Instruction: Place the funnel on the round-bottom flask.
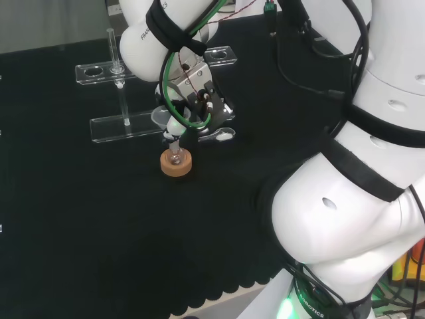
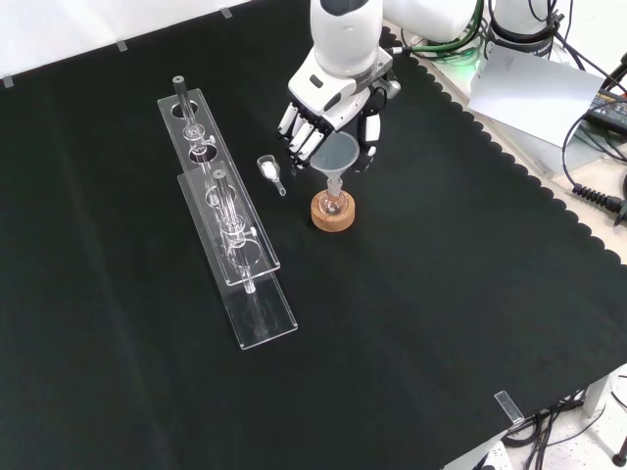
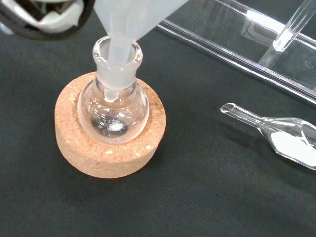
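Your funnel [image 2: 336, 155] already has its stem down inside the neck of the round-bottom flask [image 3: 114, 106] — the wrist view shows the stem passing the glass lip and ending just above the bulb. The flask sits in its cork ring [image 2: 332, 213] near the middle of the table [image 2: 441, 323], with a trace of white powder at its bottom.

The robot hand [image 2: 328, 113] is curled around the funnel's cone from above in the front view, fingers on the left of the cone and the thumb on its right, so it holds the funnel.

Here is what I judge could go wrong. The stem looks off-centre in the neck, leaning toward one side of the lip; if you let go while it leans, the funnel may tip or rock the flask on the ring. If you pull the fingers away sideways instead of spreading them first, they could drag the cone and lift or topple the flask — the cork ring is only a loose seat.

Watch the glass scoop [image 3: 276, 136] too: it lies just left of the flask in the front view, holding white powder, and a withdrawing finger could sweep it. The clear tube racks [image 2: 220, 211] stand farther left, well apart.
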You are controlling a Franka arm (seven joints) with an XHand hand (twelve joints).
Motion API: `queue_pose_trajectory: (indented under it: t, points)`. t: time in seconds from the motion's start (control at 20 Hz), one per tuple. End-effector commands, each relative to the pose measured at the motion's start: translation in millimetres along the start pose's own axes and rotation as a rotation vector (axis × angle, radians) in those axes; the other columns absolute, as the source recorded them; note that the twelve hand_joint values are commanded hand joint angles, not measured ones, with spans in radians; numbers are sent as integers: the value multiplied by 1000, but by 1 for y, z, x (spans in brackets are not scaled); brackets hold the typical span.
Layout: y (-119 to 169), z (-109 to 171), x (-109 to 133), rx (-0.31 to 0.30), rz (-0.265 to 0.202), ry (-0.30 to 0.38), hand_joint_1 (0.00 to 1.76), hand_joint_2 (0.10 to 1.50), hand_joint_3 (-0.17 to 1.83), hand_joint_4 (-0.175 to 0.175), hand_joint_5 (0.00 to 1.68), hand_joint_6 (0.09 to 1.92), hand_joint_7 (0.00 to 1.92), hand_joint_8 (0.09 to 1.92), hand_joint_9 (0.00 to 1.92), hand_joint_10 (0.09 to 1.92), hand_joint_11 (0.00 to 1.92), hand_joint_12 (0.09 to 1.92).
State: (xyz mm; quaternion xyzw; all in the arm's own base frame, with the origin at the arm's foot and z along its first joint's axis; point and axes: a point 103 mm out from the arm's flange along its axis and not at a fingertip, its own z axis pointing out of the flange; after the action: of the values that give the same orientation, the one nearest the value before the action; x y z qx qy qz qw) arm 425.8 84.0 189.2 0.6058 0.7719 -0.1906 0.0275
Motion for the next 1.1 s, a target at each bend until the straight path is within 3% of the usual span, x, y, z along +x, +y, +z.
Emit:
queue_pose_trajectory:
  t: [0.05,0.3,0.4,0.45,0.55,0.65,0.75,1.1]
  points:
    - [0,1,0,-6,-1,-1,910,669,626,-117,705,1080,641,1178,1052,940,758,1085]
    - [0,1,0,-4,1,-1,910,669,626,-117,702,1080,640,1177,1049,940,756,1086]
    - [-1,2,0,-2,2,2,906,666,626,-113,600,1039,606,1166,1021,939,740,1096]
    - [-2,4,0,10,23,0,896,657,628,-106,478,934,550,1136,981,941,708,1119]
    - [-3,6,-2,18,19,6,864,628,627,-101,304,637,422,1055,893,949,616,1183]
    - [-3,8,-3,33,14,11,808,604,598,-96,242,339,322,972,806,950,503,1252]
    - [-4,9,-5,39,10,10,770,599,563,-92,228,164,243,912,740,930,429,1297]
    - [-10,7,-10,59,6,-17,714,604,507,-86,202,87,121,832,644,873,311,1332]
